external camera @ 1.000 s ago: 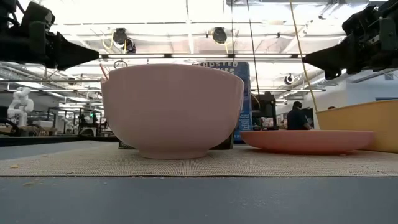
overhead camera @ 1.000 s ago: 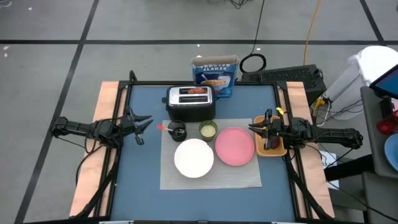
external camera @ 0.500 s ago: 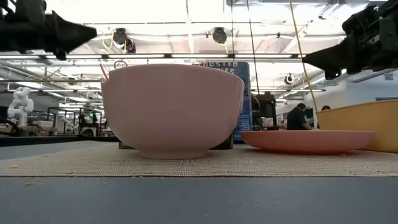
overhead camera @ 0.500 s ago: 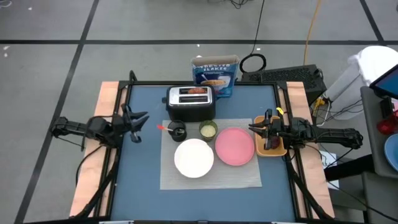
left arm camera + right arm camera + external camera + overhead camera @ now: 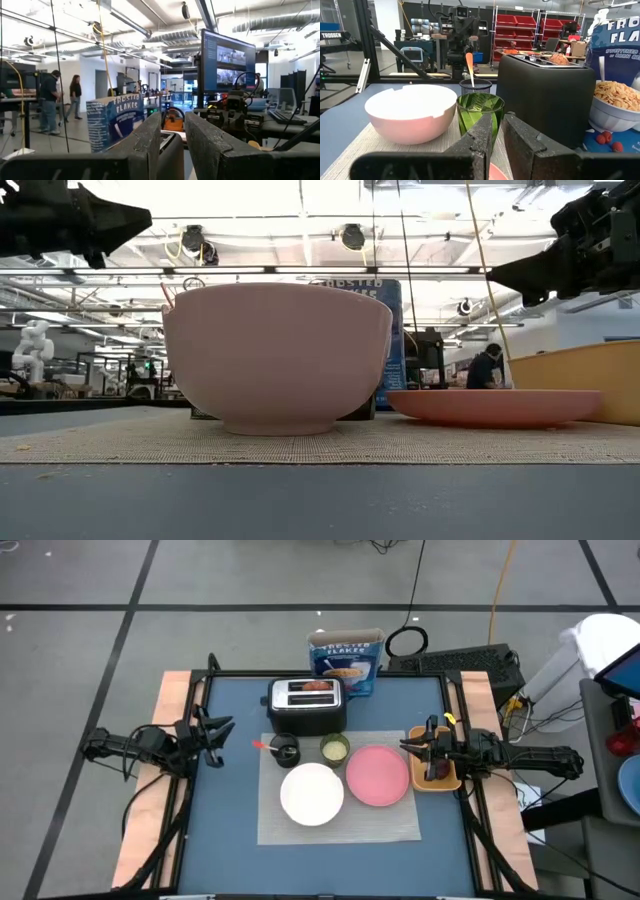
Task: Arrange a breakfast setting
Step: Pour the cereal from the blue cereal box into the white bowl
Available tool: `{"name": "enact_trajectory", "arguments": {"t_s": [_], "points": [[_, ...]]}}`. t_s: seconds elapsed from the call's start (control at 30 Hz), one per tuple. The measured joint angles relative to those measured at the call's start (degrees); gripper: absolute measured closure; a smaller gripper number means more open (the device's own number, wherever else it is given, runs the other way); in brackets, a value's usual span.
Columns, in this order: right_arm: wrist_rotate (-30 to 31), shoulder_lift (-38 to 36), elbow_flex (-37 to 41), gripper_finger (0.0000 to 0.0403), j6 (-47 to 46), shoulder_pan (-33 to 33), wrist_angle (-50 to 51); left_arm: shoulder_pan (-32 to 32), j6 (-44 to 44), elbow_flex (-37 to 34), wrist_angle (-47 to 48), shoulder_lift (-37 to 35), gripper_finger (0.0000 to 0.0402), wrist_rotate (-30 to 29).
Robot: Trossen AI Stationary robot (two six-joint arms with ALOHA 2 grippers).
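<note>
Breakfast things are sitting mostly together on the grey mat (image 5: pixel 340 802) in the middle of the table (image 5: pixel 230 800): the white bowl (image 5: pixel 311 793) at the front, the pink plate (image 5: pixel 377 775) just beside it, and the small green cup (image 5: pixel 335 748) and black cup (image 5: pixel 286 751) behind them, the red-handled spoon (image 5: pixel 262 746) standing in the black cup. The cereal box (image 5: pixel 346 662) is standing beyond the toaster (image 5: pixel 305 705), at the far edge of the table. The left claw (image 5: pixel 217 738) is hovering at the table's left edge with its fingers a little apart, holding nothing. The right claw (image 5: pixel 411 747) is waiting above the orange tray (image 5: pixel 443 778), fingers nearly together and empty. The box is probably looking light, stiff and easily tipped, so gripping across its narrow sides is seeming safest; bowl and plate are looking hard, smooth and breakable, best pinched at the rim.
</note>
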State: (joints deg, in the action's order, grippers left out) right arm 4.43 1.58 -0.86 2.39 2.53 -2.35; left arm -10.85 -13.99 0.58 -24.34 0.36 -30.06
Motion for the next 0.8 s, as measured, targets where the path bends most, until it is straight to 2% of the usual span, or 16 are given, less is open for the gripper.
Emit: {"name": "enact_trajectory", "arguments": {"t_s": [0.3, 0.4, 0.53, 0.8], "points": [[0.0, 0.0, 0.0, 0.0362, 0.0, 0.0, 0.0, 0.0, 0.0, 0.0, -5.3, 0.0, 0.0303, -1.2], [0.0, 0.0, 0.0, 0.0362, 0.0, 0.0, 0.0, 0.0, 0.1, 0.0, -6.2, 0.0, 0.0290, -1.6], [0.0, 0.0, 0.0, 0.0362, 0.0, 0.0, 0.0, 0.0, 0.5, 0.0, -6.2, 0.0, 0.0244, -3.9], [0.0, 0.0, 0.0, 0.0362, 0.0, 0.0, 0.0, 0.0, 1.1, 0.0, -6.2, 0.0, 0.0115, -11.8]]}}
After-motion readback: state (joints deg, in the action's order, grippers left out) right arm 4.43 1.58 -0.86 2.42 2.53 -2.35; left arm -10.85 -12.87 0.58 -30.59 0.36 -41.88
